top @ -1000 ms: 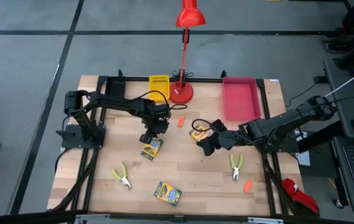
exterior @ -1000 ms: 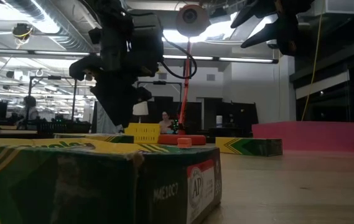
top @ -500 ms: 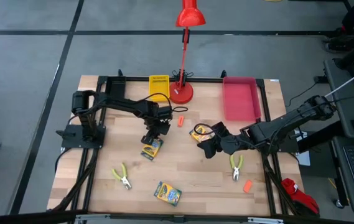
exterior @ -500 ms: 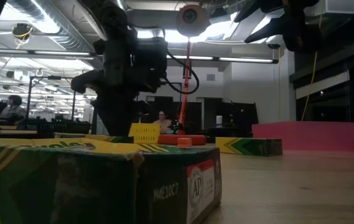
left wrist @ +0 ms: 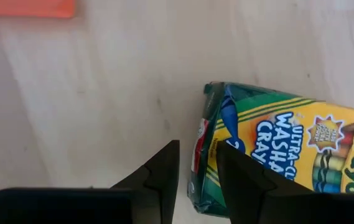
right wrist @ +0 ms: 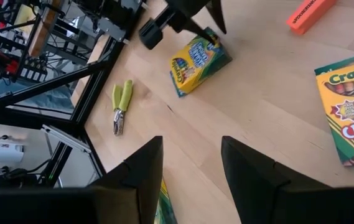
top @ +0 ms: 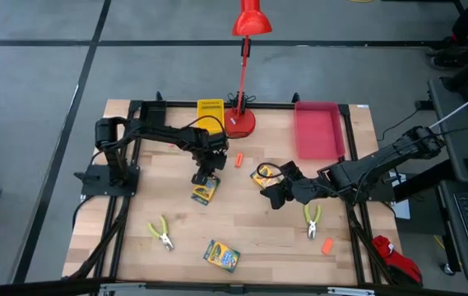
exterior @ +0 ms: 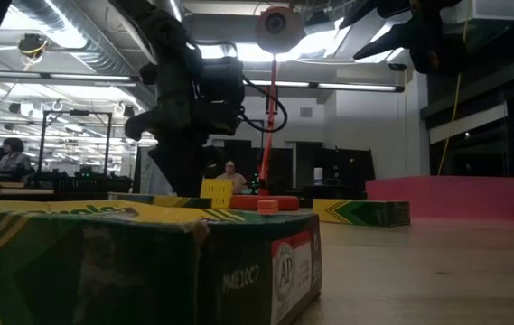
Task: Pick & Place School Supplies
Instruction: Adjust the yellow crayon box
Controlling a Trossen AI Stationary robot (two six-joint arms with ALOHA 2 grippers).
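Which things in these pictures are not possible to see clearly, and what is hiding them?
- Left gripper grip: in the left wrist view its fingers straddle the crayon box edge; contact is unclear.
- Same crayon box, high view: the left arm covers part of it.
- Crayon box in the right wrist view: cut by the picture's edge.
- Low view: a near crayon box blocks most of the table.
- Right gripper: open, empty.

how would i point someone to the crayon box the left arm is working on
Start at the red desk lamp at the table's back edge and come toward the middle of the table. The crayon box lies there directly under the left gripper. Unlike the other two boxes, it has fingers closed on its edge.
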